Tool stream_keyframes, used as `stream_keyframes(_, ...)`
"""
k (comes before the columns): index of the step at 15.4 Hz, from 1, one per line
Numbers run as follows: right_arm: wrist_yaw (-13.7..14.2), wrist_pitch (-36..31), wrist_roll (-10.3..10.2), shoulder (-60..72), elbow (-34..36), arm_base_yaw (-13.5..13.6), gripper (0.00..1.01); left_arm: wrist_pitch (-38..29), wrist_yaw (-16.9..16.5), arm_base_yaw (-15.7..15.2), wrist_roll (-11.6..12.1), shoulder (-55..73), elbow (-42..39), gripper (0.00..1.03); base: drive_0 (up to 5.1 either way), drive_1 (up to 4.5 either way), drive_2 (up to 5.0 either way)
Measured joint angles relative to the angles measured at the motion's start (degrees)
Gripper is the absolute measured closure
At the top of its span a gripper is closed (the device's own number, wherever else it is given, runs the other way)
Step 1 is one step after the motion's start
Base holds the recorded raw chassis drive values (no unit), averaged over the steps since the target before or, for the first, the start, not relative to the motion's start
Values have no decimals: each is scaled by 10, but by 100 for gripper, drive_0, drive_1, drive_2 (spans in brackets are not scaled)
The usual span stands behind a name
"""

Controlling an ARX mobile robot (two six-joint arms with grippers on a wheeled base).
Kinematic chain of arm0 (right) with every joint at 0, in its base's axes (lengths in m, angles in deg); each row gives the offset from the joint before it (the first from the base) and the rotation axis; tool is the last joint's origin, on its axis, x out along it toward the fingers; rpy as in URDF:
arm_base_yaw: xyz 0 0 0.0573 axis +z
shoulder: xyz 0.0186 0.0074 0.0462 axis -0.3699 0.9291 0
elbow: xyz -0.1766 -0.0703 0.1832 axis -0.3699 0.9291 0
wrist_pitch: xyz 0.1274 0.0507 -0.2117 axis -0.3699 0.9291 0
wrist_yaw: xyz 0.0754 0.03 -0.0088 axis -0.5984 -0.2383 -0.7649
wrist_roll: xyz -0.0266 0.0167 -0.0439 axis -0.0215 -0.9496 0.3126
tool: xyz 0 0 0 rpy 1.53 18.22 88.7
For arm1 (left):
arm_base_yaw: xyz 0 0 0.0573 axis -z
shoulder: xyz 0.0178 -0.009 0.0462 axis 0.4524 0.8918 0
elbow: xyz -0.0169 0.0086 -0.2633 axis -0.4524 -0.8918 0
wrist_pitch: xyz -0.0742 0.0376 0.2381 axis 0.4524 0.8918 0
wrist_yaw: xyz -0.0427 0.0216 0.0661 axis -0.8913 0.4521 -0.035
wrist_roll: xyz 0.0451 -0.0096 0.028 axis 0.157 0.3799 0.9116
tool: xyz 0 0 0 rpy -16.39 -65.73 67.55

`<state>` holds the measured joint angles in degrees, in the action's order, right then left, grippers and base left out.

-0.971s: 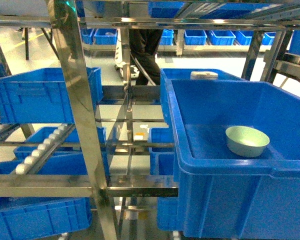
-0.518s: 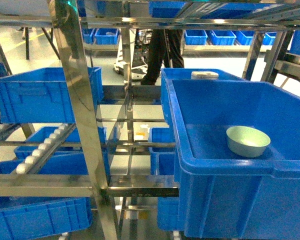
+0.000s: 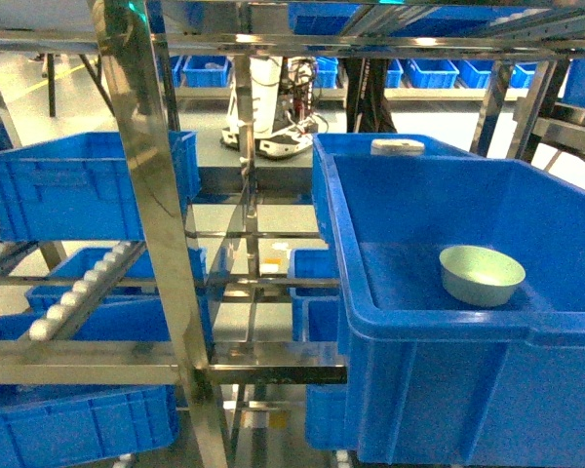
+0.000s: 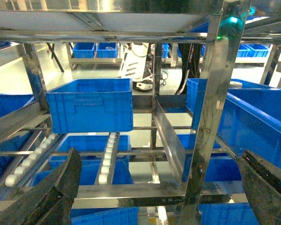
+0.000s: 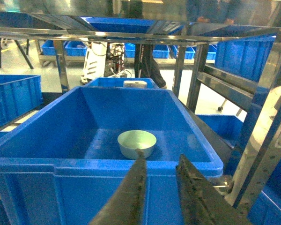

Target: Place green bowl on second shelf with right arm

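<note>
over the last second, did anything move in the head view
Nothing of the task moved. The green bowl sits in the same spot on the floor of the big blue crate, upright and untouched, and no gripper enters the head view. Only the background changed: the person in dark trousers behind the rack walked off to the right, uncovering a white machine base. Rack and other crates stayed put.

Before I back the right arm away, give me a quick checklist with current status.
1. Green bowl resting upright on the floor of the blue crate: ok.
2. Right gripper free of the bowl, jaws close together with nothing between them: ok.
3. Right gripper outside the crate's near wall: ok.
4. Left gripper empty, jaws wide apart: ok.
5. Crate seated squarely on the second shelf: cannot tell, its base is hidden.
</note>
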<state>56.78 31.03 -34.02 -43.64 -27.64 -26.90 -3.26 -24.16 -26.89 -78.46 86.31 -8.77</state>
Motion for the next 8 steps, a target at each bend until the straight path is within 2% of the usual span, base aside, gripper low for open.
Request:
stream_keyframes(1, 26, 0, 0, 0, 0, 42, 91, 0, 1, 0, 0, 0, 0, 5, 0, 0, 0)
stream_keyframes(2, 28, -1, 1, 0, 0, 57, 100, 0, 0, 0, 0, 0, 0, 5, 0, 0, 0)
stream_keyframes(4, 41, 0, 0, 0, 0, 51, 99, 0, 0, 0, 0, 0, 0, 5, 0, 0, 0)
stream_keyframes(8, 41, 0, 0, 0, 0, 52, 99, 0, 0, 0, 0, 0, 0, 5, 0, 0, 0)
